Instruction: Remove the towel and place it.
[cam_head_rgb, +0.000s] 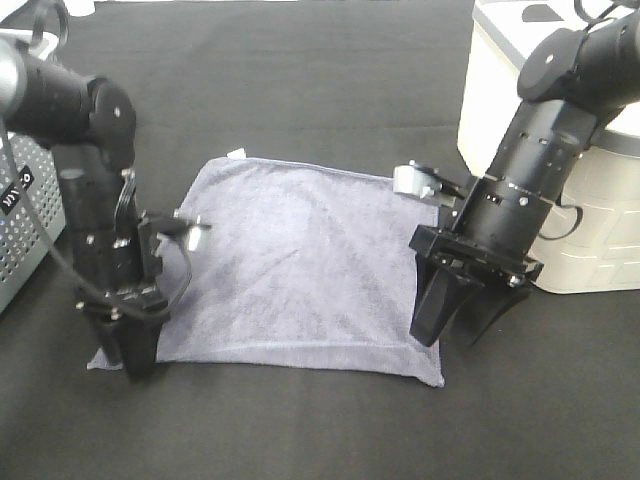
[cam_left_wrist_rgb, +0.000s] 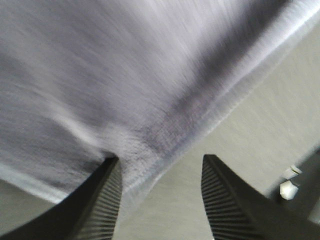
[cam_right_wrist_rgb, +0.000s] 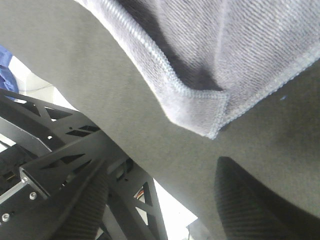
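Note:
The towel (cam_head_rgb: 300, 265), a slate-grey cloth with stitched edges, lies spread flat on the black table covering (cam_head_rgb: 300, 80), with a small white tag (cam_head_rgb: 236, 153) at its far left corner. My left gripper (cam_head_rgb: 130, 355) points down at the near left corner. In the left wrist view it (cam_left_wrist_rgb: 160, 200) is open, one finger (cam_left_wrist_rgb: 102, 200) over the towel (cam_left_wrist_rgb: 125, 75) edge and the other over bare covering. My right gripper (cam_head_rgb: 455, 335) points down just beside the near right corner. It (cam_right_wrist_rgb: 160, 200) stands wide open, with the towel corner (cam_right_wrist_rgb: 210, 115) just ahead of the fingertips.
A white box-like container (cam_head_rgb: 560, 150) stands at the back right, close behind the right arm. A grey perforated basket (cam_head_rgb: 20, 225) sits at the left edge beside the left arm. Black covering extends in front of and behind the towel.

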